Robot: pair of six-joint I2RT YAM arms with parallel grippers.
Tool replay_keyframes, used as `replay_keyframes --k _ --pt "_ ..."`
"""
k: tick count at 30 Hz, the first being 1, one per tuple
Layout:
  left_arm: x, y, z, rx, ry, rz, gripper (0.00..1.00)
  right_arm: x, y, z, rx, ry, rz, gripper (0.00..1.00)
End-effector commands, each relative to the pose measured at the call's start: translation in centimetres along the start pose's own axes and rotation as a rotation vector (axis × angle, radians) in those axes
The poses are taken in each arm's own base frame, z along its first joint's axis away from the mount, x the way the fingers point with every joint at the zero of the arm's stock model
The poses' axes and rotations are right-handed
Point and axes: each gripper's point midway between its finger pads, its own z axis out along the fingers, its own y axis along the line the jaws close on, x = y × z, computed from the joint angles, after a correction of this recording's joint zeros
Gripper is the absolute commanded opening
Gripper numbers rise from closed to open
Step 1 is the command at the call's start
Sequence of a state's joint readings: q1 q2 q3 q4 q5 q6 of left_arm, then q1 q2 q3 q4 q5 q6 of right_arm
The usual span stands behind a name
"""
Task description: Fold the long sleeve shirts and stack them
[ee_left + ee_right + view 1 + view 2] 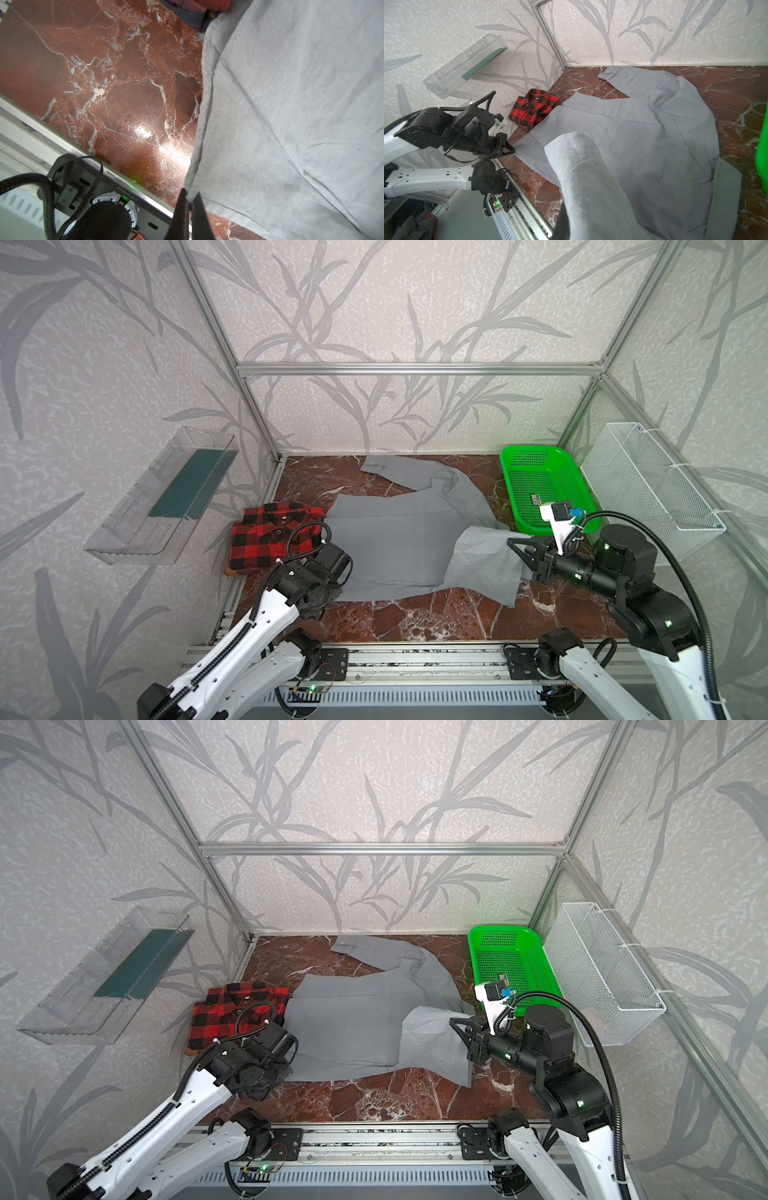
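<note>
- Risk: the plain light grey woven button-up shirt (395,539), thin and limp, may be lost from a shallow pinch mid-fold.
- The folded red-and-black plaid flannel shirt (270,537), set against its left edge, may be dragged open by the hem.
- Grips: left gripper (189,194) is closed on the grey hem; right gripper (512,544) is closed on a raised grey fold.
- Grey body is laid flat mid-table on the glossy red-brown marble-patterned tabletop (415,618).

grey shirt (643,133) spread on marble tabletop (737,87), one fold raised right at the lens. Folded red-black plaid shirt (533,108) touches its corner; left gripper (510,149) meets its edge.
</note>
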State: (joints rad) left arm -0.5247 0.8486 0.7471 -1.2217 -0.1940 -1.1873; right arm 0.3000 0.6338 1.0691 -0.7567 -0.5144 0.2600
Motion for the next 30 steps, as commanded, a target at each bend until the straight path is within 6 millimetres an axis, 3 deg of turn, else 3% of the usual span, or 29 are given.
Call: replay_keyframes --k 1,7,10,17,23,30 --pt "-0.2 1.7 -0.1 -0.103 0.012 0.030 0.00 -2.5 -0.7 0.5 0.047 -0.053 -0.029 0.00" --pt "-2.5 -0.4 0.0 -0.098 -0.004 0.042 0.00 -5.0 -3.3 2.5 0.160 -0.062 -0.016 0.00" --pt "-4.0 -1.8 0.3 -0.107 -0.013 0.060 0.00 -6.4 -3.6 3.5 0.157 -0.093 -0.003 0.00" --pt "-7.3 -3.8 1.9 -0.154 -0.010 0.085 0.00 -9.2 -6.5 6.6 0.251 -0.118 -0.034 0.00" --pt "-9.4 -4.7 2.6 -0.225 -0.016 0.102 0.00 -9.4 -8.8 9.5 0.289 -0.082 -0.073 0.00" --pt "-9.8 -5.4 4.0 -0.283 0.041 0.125 0.00 -8.8 -11.9 12.6 0.291 -0.045 -0.049 0.00"
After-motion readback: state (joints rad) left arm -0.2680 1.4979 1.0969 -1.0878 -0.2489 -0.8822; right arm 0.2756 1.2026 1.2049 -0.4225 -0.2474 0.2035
